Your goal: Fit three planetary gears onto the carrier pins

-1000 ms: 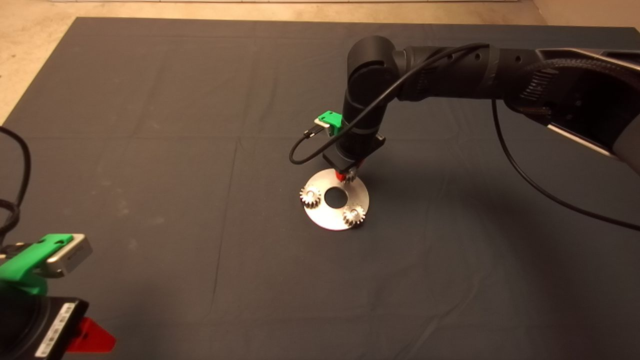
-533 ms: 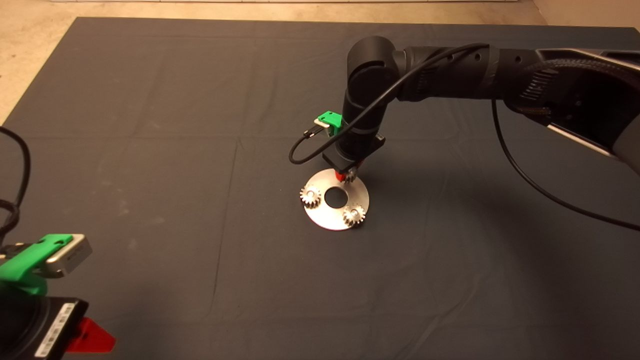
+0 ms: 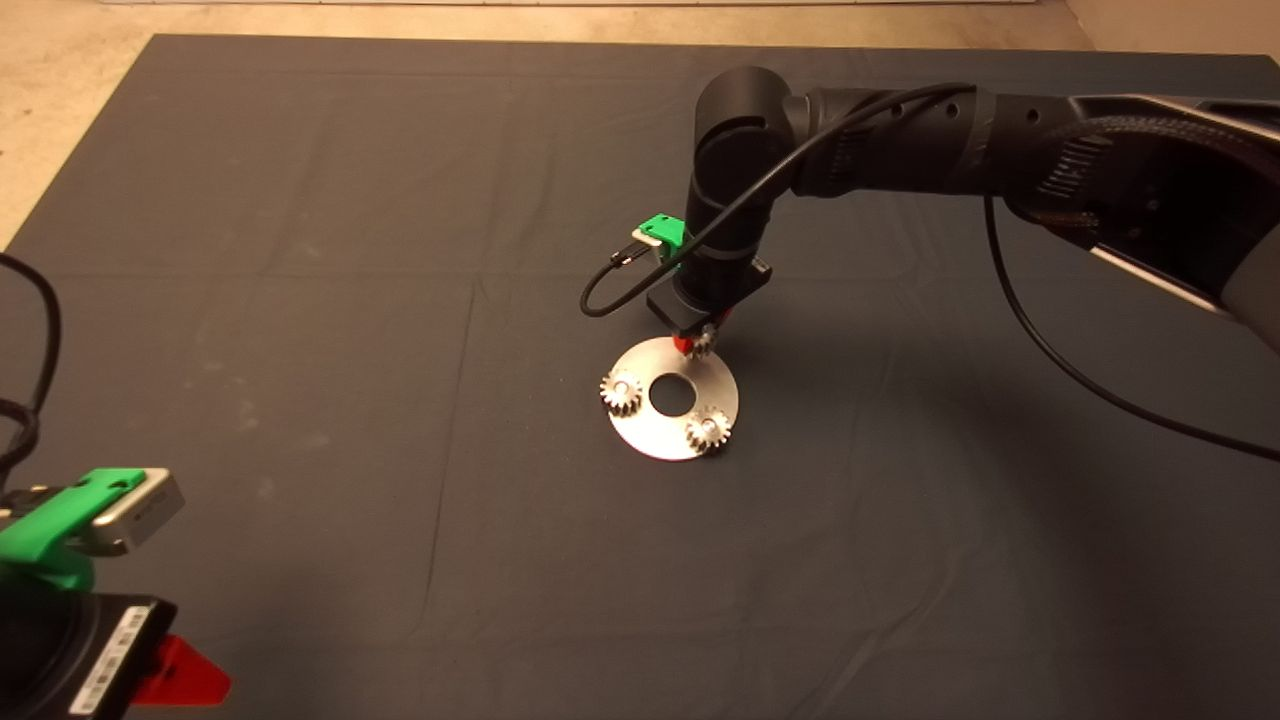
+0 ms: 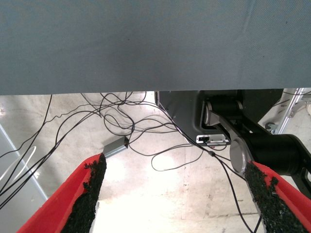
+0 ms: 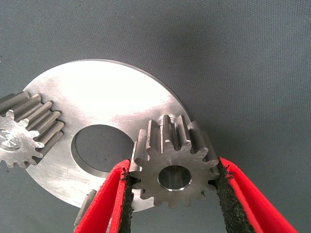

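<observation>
A shiny round disc [image 3: 648, 433] lies mid-mat, and two planetary gears [image 3: 621, 392] [image 3: 707, 430] sit on its carrier pins. My right gripper [image 3: 697, 345] hovers over the disc's far rim, shut on a third gear [image 3: 703, 343]. In the right wrist view that gear [image 5: 174, 170] is pinched between the black pads [image 5: 221, 177] just above the disc [image 5: 112, 97]. A bare pin [image 5: 164, 119] peeks out behind its teeth. A seated gear [image 5: 26, 131] shows beside the centre hole. My left gripper [image 3: 185, 675] is parked at the near left edge, open.
The dark mat [image 3: 300, 300] spreads wide around the disc. A black cable [image 3: 1050, 340] hangs from the right arm. The left wrist view shows the mat's edge [image 4: 146, 48] and floor cables [image 4: 146, 131] beyond it.
The right gripper with its gear has shifted slightly toward the far side. The left arm has not moved.
</observation>
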{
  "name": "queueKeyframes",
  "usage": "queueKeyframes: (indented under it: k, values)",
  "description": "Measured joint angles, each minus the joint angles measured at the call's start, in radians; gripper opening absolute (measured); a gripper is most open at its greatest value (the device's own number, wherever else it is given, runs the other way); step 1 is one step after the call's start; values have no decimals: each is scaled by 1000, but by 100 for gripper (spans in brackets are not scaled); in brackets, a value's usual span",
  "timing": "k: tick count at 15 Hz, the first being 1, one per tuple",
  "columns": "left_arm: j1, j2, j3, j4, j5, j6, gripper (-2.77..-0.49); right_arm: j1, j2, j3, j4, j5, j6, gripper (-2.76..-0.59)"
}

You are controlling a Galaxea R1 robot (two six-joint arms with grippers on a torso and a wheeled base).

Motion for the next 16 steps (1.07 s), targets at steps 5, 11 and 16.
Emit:
queueKeyframes:
  k: [5,11,16]
  values:
    - [0,0,0,0,0,0,-122,0,2,1,-4,-1,0,-229]
    - [0,0,0,0,0,0,-122,0,1,13,-15,-1,0,-220]
    - [0,-1,0,0,0,0,-122,0,-5,22,-23,-1,0,-206]
